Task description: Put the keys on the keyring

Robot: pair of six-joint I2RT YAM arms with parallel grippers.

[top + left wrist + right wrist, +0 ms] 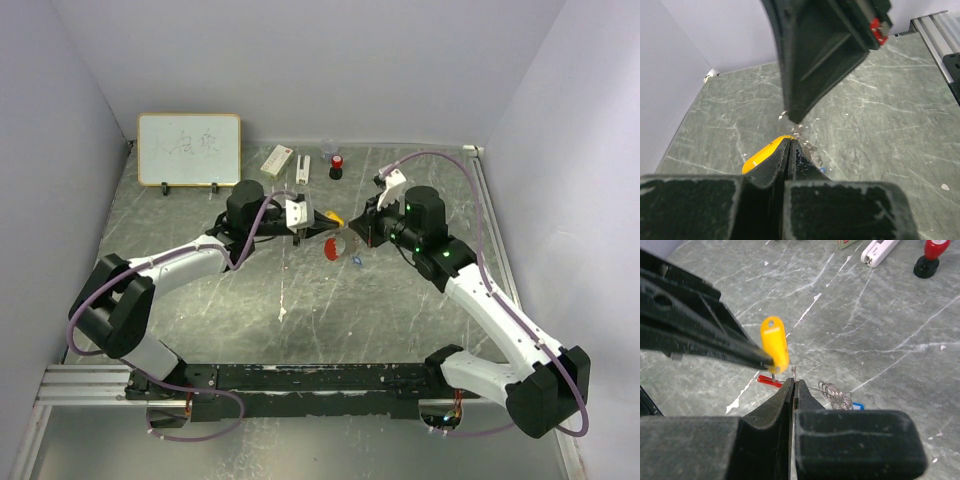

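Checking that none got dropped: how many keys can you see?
2. A yellow key is pinched in the left gripper; a blue key sits beside the coiled chain. Others may be hidden behind the grippers.

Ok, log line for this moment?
left fingers: shut on yellow plastic-headed key | right fingers: shut on silvery chain keyring | key's hole empty
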